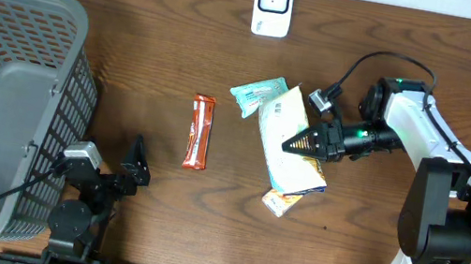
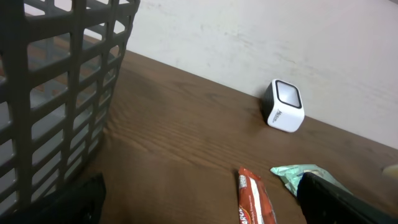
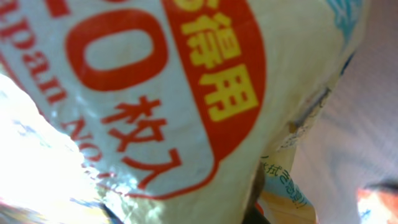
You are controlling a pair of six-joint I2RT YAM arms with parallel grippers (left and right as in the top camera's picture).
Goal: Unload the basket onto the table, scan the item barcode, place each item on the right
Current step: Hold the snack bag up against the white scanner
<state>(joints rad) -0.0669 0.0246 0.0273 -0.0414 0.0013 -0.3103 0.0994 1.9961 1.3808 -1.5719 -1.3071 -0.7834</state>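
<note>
1. From above: shows the pack held up above the table, a bit right of the middle. Hangs over a small yellow packet and a green packet.
2. Also from above: shows the right gripper squeezed shut over the middle of the pack. Looks like a pinch on the wrapper, with the pack already lifted.
3. Puts the scanner at the far edge of the table, well apart from the pack. Shows a red bar lying alone to the left and a grey basket at the left side.
4. Finds the left gripper near the basket, spread as wide as can be, holding nothing.
5. From the left wrist: looks past the basket to the scanner by the wall. Catches the red bar and the green packet low down, with a dark finger at each bottom corner and nothing between them.
6. From the right wrist: fills up with the pack's white wrapper, red patches and yellow letters, very close. Shows no barcode and no clear fingers.
7. So far: looks like the grab and the lift are done. Left to do: carry the pack over to the scanner, and turn the barcode to the window. Hard to say which side has the barcode.
</note>
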